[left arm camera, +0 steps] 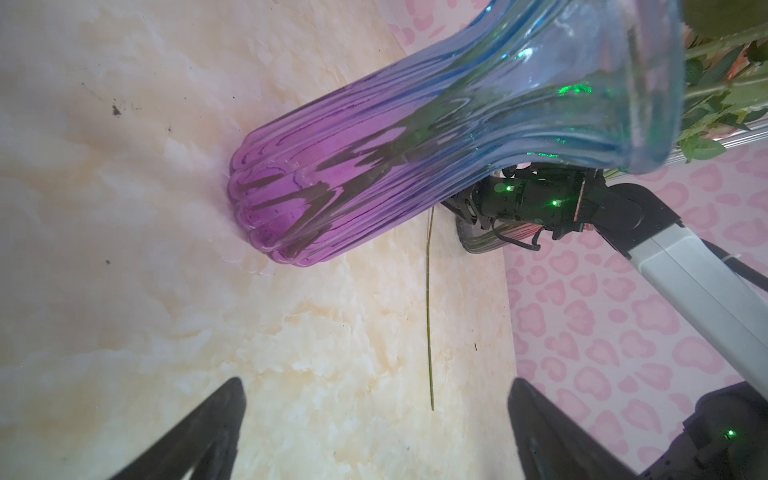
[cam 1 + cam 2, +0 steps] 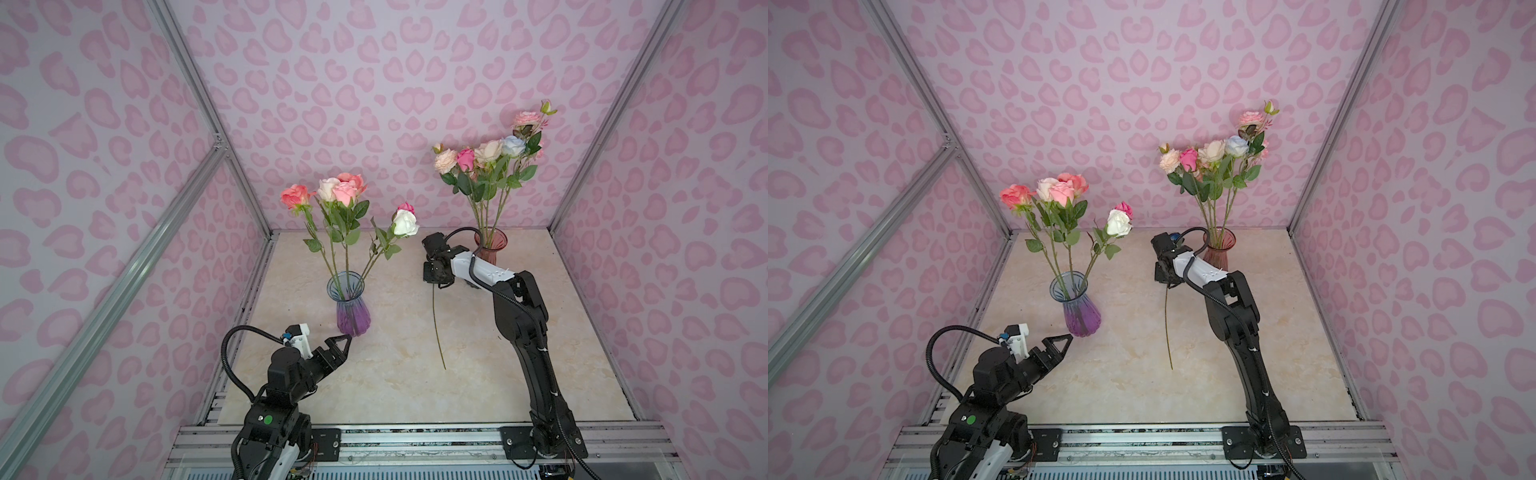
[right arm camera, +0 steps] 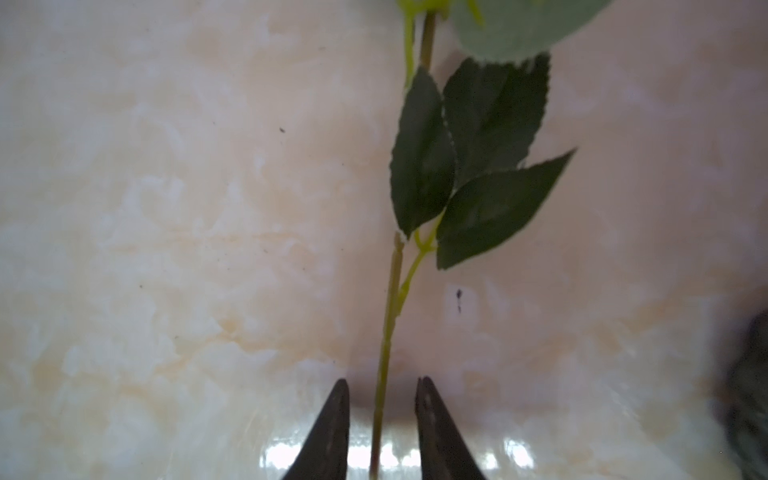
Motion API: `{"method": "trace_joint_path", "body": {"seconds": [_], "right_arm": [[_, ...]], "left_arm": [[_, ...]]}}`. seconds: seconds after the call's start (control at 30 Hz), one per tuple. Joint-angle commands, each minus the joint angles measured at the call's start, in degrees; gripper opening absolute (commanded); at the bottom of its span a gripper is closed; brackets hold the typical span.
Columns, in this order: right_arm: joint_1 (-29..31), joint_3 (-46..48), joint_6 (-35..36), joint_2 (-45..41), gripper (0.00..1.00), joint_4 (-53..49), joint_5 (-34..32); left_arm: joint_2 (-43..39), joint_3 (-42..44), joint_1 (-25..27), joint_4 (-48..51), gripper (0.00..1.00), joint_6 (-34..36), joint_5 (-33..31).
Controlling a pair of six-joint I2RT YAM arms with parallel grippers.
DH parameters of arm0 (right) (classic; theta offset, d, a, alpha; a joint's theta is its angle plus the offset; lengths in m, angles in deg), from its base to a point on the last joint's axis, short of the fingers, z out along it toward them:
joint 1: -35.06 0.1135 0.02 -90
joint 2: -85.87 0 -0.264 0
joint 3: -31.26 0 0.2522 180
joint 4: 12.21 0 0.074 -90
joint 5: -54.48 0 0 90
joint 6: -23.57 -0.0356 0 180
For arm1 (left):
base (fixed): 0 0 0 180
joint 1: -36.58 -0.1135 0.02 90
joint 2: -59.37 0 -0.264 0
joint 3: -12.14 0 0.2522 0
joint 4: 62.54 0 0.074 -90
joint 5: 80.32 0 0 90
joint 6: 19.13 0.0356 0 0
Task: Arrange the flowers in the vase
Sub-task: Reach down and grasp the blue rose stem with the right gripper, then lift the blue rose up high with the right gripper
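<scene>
Marbled table (image 2: 395, 386) bears purple vase (image 2: 352, 311), red vase (image 2: 493, 245), one loose stem (image 2: 436, 328)

- My gripper (image 3: 382, 380) is close to the pale table (image 3: 166, 208).
- My two dark fingers (image 3: 328, 436) are a little apart.
- A thin green stem (image 3: 390, 291) runs between them, with a gap on each side.
- Dark green leaves (image 3: 490, 124) grow farther along the stem.
- One edge shows a dark blur (image 3: 748, 395). I cannot tell what it is.

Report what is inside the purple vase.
Green stems of pink, cream and white roses stand inside the purple vase. Its ribbed, tinted glass distorts them, so their count and ends cannot be told.
</scene>
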Motion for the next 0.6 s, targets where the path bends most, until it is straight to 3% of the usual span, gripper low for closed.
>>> {"method": "trace_joint_path", "body": {"seconds": [0.0,0.27,0.47,0.57], "right_arm": [[0.0,-0.5,-0.2,1.3,0.22,-1.0,0.9],[2.2,1.3,2.0,-0.5,0.05,1.8,3.4],[4.9,3.9,2.9,-4.2,0.03,4.3,2.8],[5.3,7.4,2.3,-8.6,0.03,7.8,5.8]], "left_arm": [[0.6,-0.7,0.0,-0.5,1.0,-0.3,-0.6],[1.0,-1.3,0.0,-0.6,0.99,0.1,-1.1],[2.3,-4.0,0.0,1.2,1.0,3.2,-2.8],[3.6,-7.0,0.0,3.1,0.99,6.1,-4.4]]}}
